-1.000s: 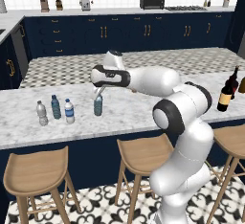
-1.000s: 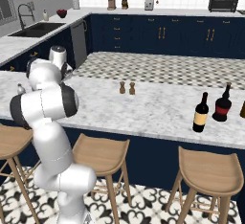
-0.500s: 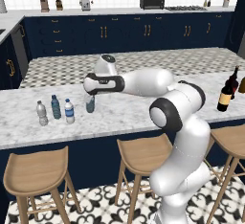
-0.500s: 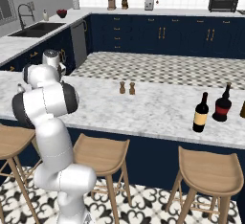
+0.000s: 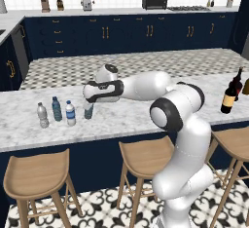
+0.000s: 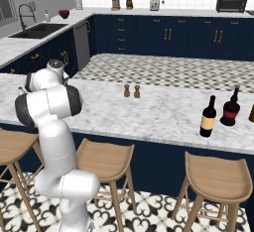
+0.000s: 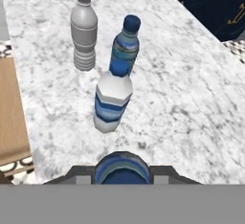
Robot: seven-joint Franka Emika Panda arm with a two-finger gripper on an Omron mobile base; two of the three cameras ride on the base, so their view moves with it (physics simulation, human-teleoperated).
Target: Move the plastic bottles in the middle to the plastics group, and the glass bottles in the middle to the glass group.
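Gripper (image 5: 89, 106) clamped on teal bottle (image 5: 88, 110), just beside bottle row (image 5: 57, 112); counter edge (image 5: 73, 141) near.

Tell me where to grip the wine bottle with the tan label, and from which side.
Grip the wine bottle on its straight body, around the label, coming in level from the stool side. It stands upright near that counter edge, and the red-label bottle stands close behind to its right, so the front is the freer approach. The neck looks narrower, probably a less steady hold.
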